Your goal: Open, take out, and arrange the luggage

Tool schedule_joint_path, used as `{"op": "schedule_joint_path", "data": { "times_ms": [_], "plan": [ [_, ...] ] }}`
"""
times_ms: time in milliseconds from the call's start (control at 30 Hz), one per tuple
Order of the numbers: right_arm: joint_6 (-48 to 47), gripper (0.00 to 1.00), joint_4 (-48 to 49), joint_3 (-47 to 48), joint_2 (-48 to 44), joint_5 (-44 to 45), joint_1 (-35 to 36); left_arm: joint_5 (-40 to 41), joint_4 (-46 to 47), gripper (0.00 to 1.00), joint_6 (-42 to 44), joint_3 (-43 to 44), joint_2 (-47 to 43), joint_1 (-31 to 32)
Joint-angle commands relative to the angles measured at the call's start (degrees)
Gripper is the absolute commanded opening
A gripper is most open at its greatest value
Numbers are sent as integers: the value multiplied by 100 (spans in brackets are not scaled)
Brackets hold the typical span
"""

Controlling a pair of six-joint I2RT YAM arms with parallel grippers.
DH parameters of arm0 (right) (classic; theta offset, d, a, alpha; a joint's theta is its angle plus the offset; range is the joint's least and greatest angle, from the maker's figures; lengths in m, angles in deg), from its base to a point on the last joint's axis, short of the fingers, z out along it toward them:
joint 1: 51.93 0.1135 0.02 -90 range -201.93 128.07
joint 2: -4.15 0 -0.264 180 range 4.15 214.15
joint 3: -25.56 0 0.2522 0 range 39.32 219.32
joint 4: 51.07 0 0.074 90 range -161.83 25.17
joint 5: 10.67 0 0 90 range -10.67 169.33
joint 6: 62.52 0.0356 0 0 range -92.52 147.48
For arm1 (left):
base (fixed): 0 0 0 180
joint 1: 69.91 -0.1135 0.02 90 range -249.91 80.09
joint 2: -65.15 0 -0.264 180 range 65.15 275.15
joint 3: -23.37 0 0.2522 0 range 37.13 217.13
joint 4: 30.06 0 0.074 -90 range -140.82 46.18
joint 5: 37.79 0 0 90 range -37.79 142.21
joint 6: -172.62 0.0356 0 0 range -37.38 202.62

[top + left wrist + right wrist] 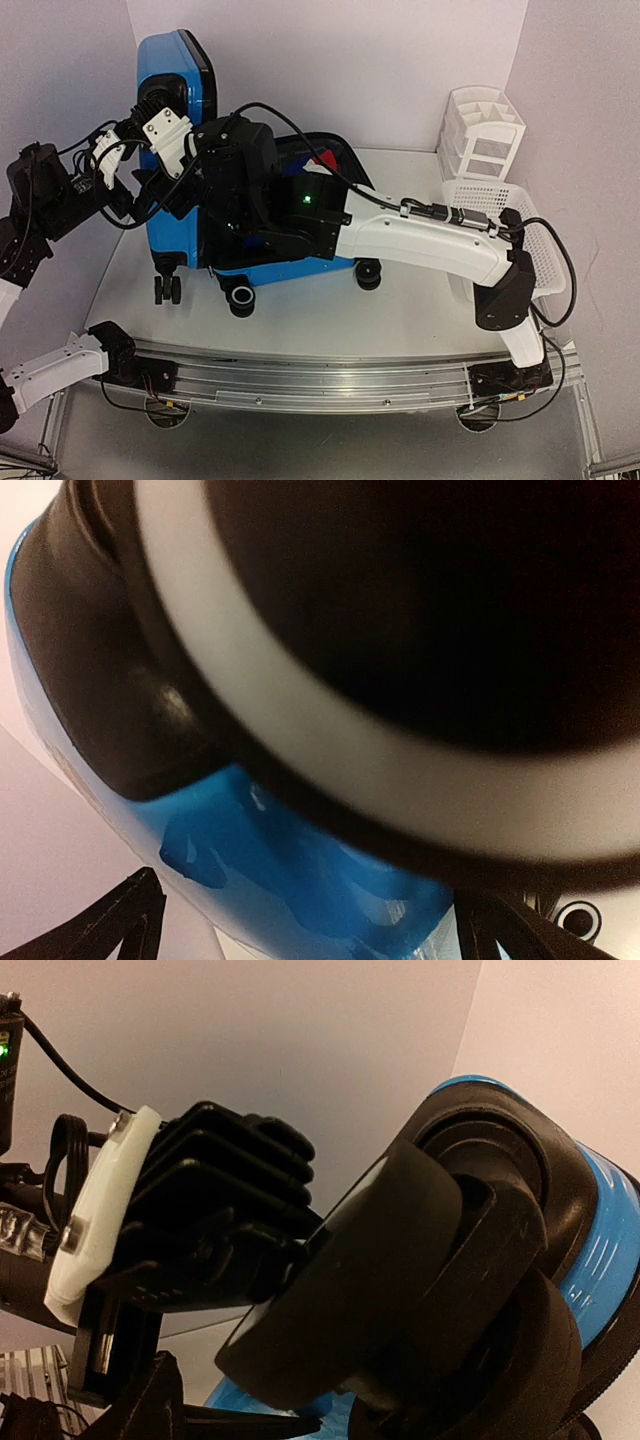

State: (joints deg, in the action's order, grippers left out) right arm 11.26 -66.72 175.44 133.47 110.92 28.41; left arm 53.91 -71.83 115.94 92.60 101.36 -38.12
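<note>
1. Left gripper [315, 920]: released, with fingers [130, 915] spread wide at the bottom corners of its wrist view; clamps nothing and hangs close against a blue corner of the luggage [175, 230].
2. Right gripper [195, 170]: cannot tell whether released or clenched; shows only one dark finger low in its own wrist view.
3. Luggage: lies open on the far left part of the table [400, 310], with one blue half raised upright toward the left edge and the other half flat toward the middle.
4. Wheels [240, 298]: face the near edge, at the near end of both halves.
5. Both grippers: crowd together at the upright half, just beside each other, the left one nearer the left edge.
6. Right wrist view: fills on its right with a black caster on a blue corner; shows the left gripper's ribbed black body and white plate at its left, touching the caster or just beside it, cannot tell which.
7. Left wrist view: mostly a dark rounded shape with a pale band, too close and blurred to name.
8. Right arm [430, 240]: reaches from the near right corner across the flat half.
9. White mesh basket [540, 250]: sits at the right edge.
10. White drawer organizer [485, 125]: stands in the far right corner, just behind the basket.
</note>
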Motion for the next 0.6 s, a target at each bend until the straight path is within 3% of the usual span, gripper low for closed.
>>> {"op": "schedule_joint_path", "data": {
  "times_ms": [0,267,567],
  "plan": [
    [-351,66,-226,-201,-168,-633,349,875,484,100,59,-281,28,-86],
    [-450,71,-224,-660,-551,-552,300,1897,1230,100,8,-634,243,-86],
    [691,71,-691,-1280,-1074,-1241,-177,2644,1514,100,53,-751,418,-92]
  ]
}}
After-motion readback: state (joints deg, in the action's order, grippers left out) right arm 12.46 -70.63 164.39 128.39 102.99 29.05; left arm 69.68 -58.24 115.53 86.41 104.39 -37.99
